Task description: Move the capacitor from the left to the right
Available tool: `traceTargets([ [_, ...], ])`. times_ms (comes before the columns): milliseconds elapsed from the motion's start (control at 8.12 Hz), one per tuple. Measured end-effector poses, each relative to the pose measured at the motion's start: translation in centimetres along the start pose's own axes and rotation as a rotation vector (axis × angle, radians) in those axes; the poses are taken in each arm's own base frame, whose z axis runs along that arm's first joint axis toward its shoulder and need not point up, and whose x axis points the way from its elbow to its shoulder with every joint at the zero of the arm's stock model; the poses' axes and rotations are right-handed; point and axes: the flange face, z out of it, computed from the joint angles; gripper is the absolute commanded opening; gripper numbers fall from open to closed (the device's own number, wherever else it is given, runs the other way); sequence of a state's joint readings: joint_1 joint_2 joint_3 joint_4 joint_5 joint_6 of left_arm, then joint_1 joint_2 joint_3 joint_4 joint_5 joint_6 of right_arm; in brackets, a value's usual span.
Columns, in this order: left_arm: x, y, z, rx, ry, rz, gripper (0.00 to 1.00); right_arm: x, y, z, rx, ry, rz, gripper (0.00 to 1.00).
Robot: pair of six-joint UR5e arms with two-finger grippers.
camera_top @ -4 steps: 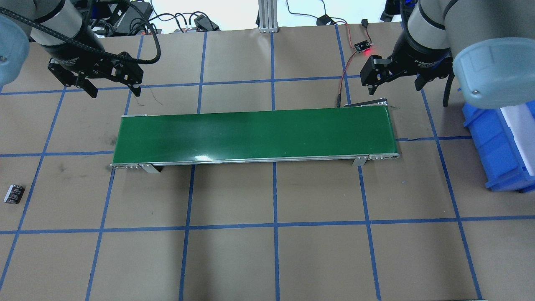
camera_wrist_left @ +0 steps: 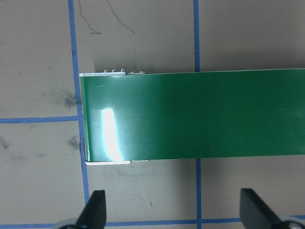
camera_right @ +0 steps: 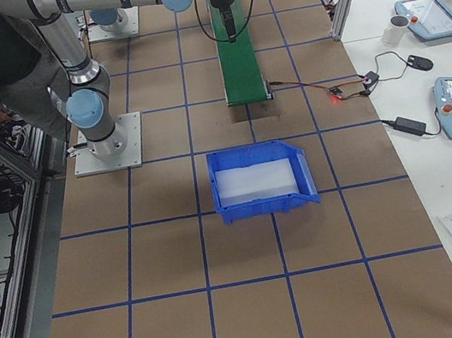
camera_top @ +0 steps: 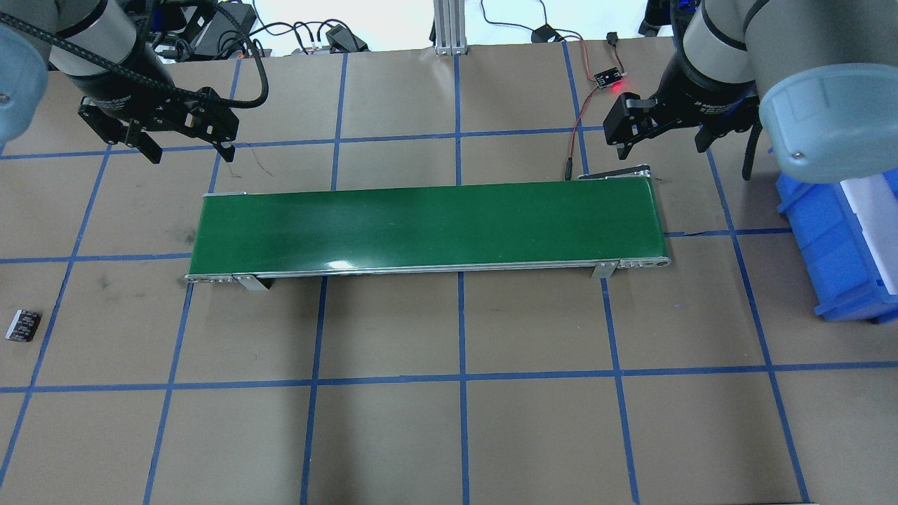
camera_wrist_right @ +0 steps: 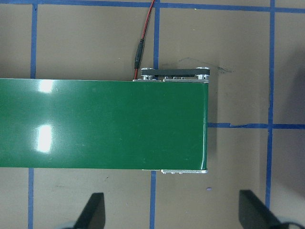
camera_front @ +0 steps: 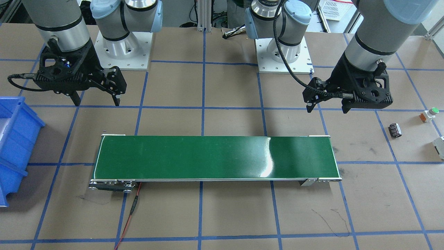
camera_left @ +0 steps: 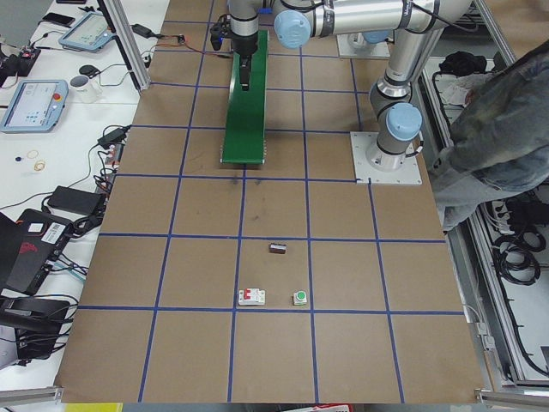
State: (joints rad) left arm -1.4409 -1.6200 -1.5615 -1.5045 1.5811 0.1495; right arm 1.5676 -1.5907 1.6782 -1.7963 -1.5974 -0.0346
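Observation:
The capacitor, a stubby black cylinder with pale markings, lies on the brown table near its left edge, well in front of the left arm. It also shows in the front-facing view and in the exterior left view. My left gripper is open and empty, hovering behind the left end of the green conveyor belt; it also shows in its wrist view. My right gripper is open and empty, behind the belt's right end.
A blue bin stands at the right edge of the table. A white block with a green button and a white boxy part lie near the capacitor. A small board with a red light and its cable sit behind the belt's right end.
Both grippers are practically where they were. The capacitor and the belt have not moved.

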Motion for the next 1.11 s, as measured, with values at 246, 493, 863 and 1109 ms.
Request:
traceTargets([
  [246,-1.9,-0.4,0.8,-0.017,-0.001,0.027,1.00,0.0,0.0,0.0,0.000,0.001,0.001,1.00],
  [493,-6.4,-0.4,2.6,-0.050,0.005,0.030,1.00,0.0,0.0,0.0,0.000,0.001,0.001,1.00],
  [863,-15.8,1.4,5.6,-0.109,0.016,0.063,1.00,0.0,0.0,0.0,-0.001,0.002,0.001,1.00],
  [1109,-21.4,3.3,7.1,-0.154,0.009,0.108,1.00,0.0,0.0,0.0,-0.002,0.002,0.000,1.00],
])
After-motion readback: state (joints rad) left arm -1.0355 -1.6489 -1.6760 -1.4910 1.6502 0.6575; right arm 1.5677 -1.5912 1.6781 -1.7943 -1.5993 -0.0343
